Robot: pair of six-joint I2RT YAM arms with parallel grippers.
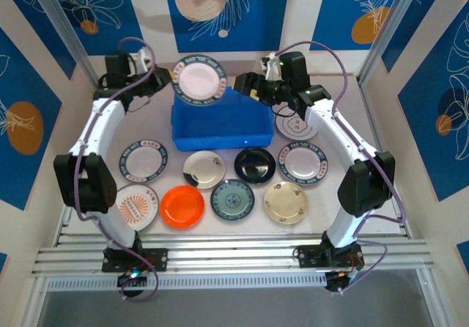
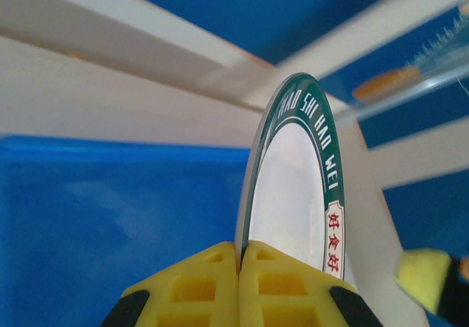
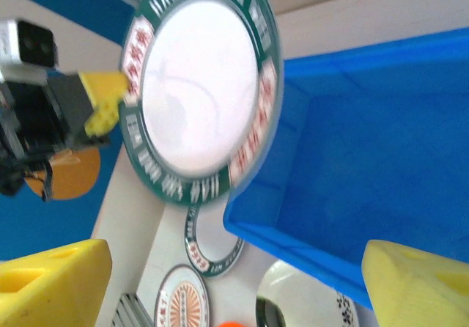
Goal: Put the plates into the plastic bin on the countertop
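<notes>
Above bin (image 1: 220, 119) back-left corner: left gripper (image 2: 239, 257) clamped rim of green-rimmed plate (image 2: 293, 188), plate held fairly flat. Right gripper (image 3: 234, 276) jaws wide, empty, over bin. Plate likely stiff, glazed, slick, breakable; rim pinch suits. Other plates (image 1: 232, 199) on countertop (image 1: 220, 228).

Ten plates (image 1: 232, 199): three green-rimmed, two cream, two white, one black, one orange, one teal. One bin (image 1: 212, 122). Two arms (image 1: 99, 133).
</notes>
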